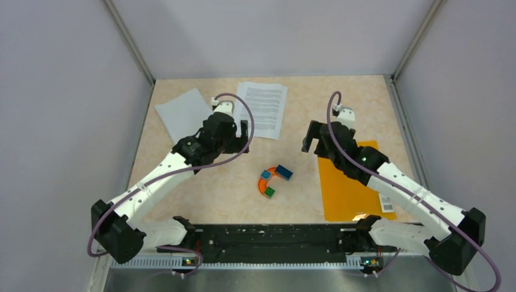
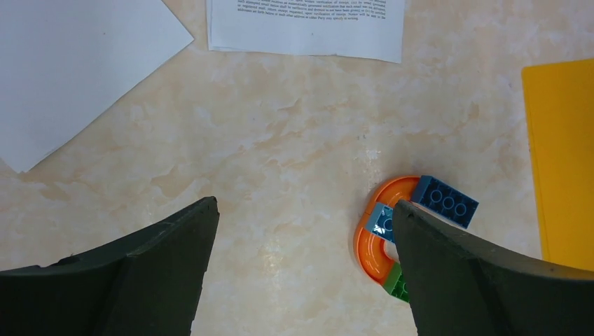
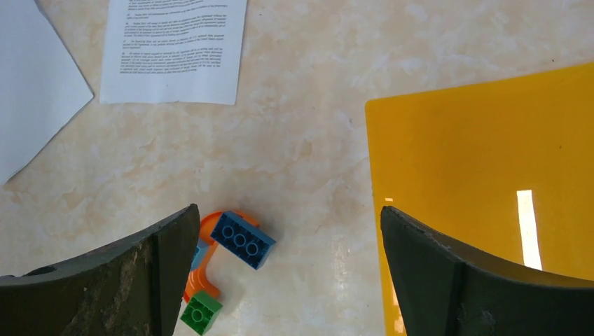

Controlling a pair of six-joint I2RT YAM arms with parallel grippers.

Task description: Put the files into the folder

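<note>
Folder (image 1: pixel 350 182): flat at the right, long axis near-to-far.
Printed sheet (image 1: pixel 264 109): far centre, long axis near-to-far.
Blank sheet (image 1: pixel 181 112): far left, skewed.
Left gripper (image 2: pixel 305 204): spread, empty, nearer both sheets.
Right gripper (image 3: pixel 288 210): spread, empty, above folder's far-left corner.

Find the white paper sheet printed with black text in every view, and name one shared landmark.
Top external: the printed white paper sheet lies upper centre.
Left wrist: its bottom strip runs along the top edge, centre.
Right wrist: top left, cut by the top edge.
Shared landmark: the dark blue studded toy brick, below the sheet in all three.
</note>
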